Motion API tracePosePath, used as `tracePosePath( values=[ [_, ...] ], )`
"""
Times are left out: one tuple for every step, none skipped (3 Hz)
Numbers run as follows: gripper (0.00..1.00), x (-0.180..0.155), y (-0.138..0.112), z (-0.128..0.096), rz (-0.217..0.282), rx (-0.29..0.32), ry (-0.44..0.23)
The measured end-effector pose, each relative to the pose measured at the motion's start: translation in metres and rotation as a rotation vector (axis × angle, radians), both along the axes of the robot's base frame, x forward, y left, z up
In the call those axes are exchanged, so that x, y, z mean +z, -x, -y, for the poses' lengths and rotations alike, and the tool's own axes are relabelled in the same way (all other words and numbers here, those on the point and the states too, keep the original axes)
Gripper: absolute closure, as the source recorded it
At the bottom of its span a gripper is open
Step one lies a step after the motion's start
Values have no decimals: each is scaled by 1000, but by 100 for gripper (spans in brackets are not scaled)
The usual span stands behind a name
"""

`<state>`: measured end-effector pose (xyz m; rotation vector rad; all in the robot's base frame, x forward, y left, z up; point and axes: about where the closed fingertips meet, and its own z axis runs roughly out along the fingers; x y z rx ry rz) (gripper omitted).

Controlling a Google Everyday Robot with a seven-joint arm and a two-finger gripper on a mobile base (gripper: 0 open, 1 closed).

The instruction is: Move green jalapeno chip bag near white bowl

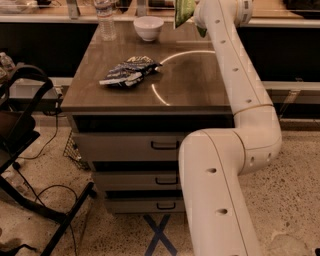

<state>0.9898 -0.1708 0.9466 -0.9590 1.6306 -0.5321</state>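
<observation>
Brown wood worktop (120, 97), near edge bare across its width, drawers (125, 146) below. White arm (235, 75) rises along the right edge. Left of centre lies a blue-and-white chip bag (130, 71), open surface between it and the arm. At the far edge the white bowl (148, 27); a water bottle (105, 20) toward the far-left corner. Gripper (194, 19) over the far edge, releasing the green jalapeno chip bag (183, 11), which hangs aloft just right of the bowl, not touching.

The claw (194, 19) is releasing the jalapeno bag (183, 11) right of the bowl (148, 27).
</observation>
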Motion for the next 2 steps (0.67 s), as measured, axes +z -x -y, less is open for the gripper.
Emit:
tracePosePath(
  values=[
    [12,-4,-1,-2,-5,3,1],
    [0,-7,-2,-4,-8,4,1]
  ],
)
